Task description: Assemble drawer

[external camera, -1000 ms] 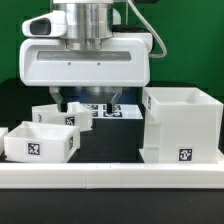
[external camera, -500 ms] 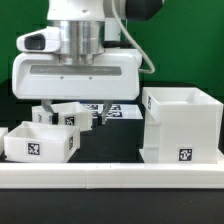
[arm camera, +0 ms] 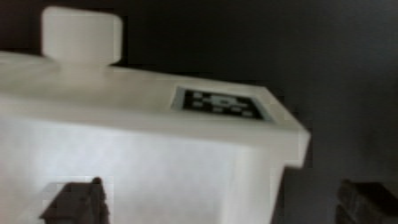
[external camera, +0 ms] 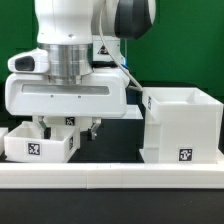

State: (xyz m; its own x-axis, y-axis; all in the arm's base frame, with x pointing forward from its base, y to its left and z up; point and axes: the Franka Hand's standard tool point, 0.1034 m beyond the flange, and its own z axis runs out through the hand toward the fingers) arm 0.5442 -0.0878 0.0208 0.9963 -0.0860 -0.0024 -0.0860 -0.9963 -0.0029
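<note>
The tall white housing [external camera: 183,125] stands at the exterior view's right, open side up, with a tag on its front. A low white tray [external camera: 38,144] with a tag sits at the front left. The second tray [external camera: 66,122] lies just behind it and is mostly hidden by my hand. My gripper [external camera: 68,130] hangs open low over the trays, with one finger [external camera: 93,127] clear on the housing side. In the wrist view, a tray [arm camera: 143,140] with its knob [arm camera: 80,35] and a tag [arm camera: 222,103] fills the frame. My gripper [arm camera: 219,205] is open, with one dark finger [arm camera: 75,200] over the tray and the other off its edge.
A long low white rail [external camera: 110,172] runs along the front of the table. A black mat [external camera: 112,140] lies between the trays and the housing. A green wall stands behind the arm.
My gripper has moved toward the exterior view's left and come lower, from above the rear tray to just over the two trays. The parts have not moved.
</note>
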